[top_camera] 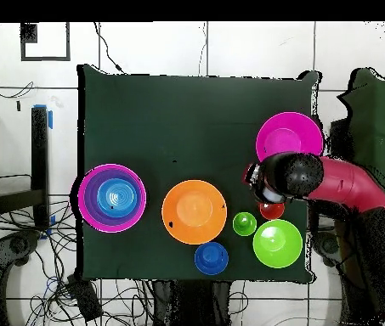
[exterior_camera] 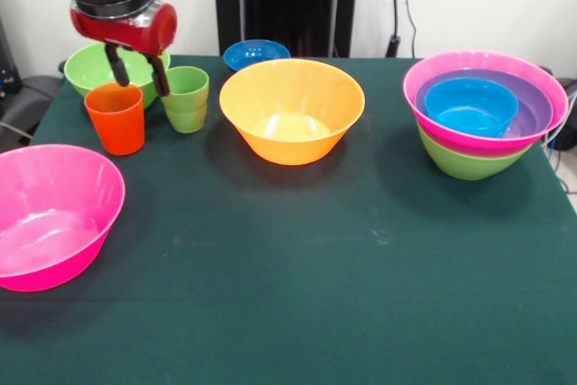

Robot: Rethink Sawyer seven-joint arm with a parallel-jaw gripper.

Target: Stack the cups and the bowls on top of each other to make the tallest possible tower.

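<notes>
The gripper [exterior_camera: 138,77], fingers spread and empty, hangs over the smooth orange-red cup [exterior_camera: 115,118] (glossy, upright).

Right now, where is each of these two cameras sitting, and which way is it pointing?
Front view: sits raised, looking down across the table, facing the bowls; shows the gripper hanging open above the orange-red cup.
Overhead view: sits above, looking straight down on the table; shows the red arm reaching in from the right.
Both share: the orange bowl, the stacked tower and every loose cup.
</notes>
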